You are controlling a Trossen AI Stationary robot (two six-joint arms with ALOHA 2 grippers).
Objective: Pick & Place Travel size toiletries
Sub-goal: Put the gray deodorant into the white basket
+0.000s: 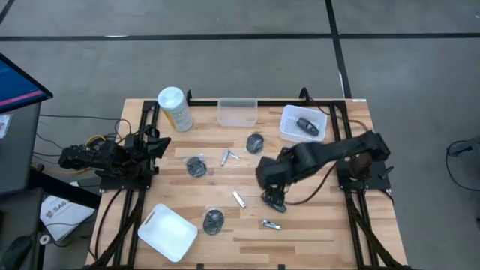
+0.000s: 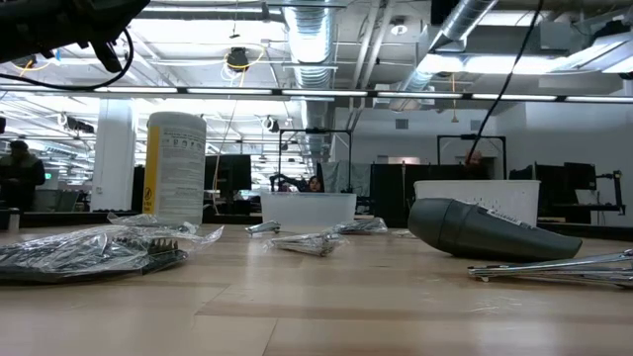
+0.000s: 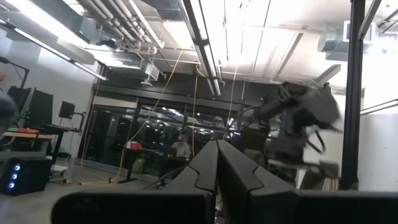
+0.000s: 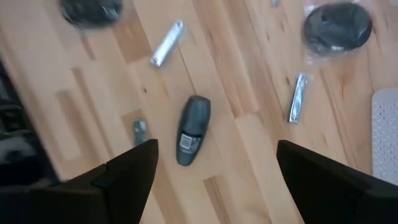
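My right gripper (image 1: 271, 199) is open and hovers over the table's middle, above a dark oblong piece (image 4: 193, 129) that lies flat on the wood. In the right wrist view its two fingers (image 4: 134, 171) stand wide on either side of the piece, clear of it. Silvery tubes (image 1: 238, 199) (image 1: 229, 157) (image 1: 270, 223) and dark round lumps in clear wrapping (image 1: 255, 142) (image 1: 196, 166) (image 1: 214, 221) lie scattered on the table. A second dark oblong piece (image 1: 307, 126) lies in the white basket (image 1: 289, 120). My left gripper (image 3: 217, 180) is shut and waits at the table's left edge.
A tall pale-yellow canister (image 1: 174, 109) and a clear tub (image 1: 237, 112) stand at the far edge. A white tray (image 1: 169, 232) lies at the near left. The low view shows the dark piece (image 2: 485, 230) lying beside a tube (image 2: 554, 267).
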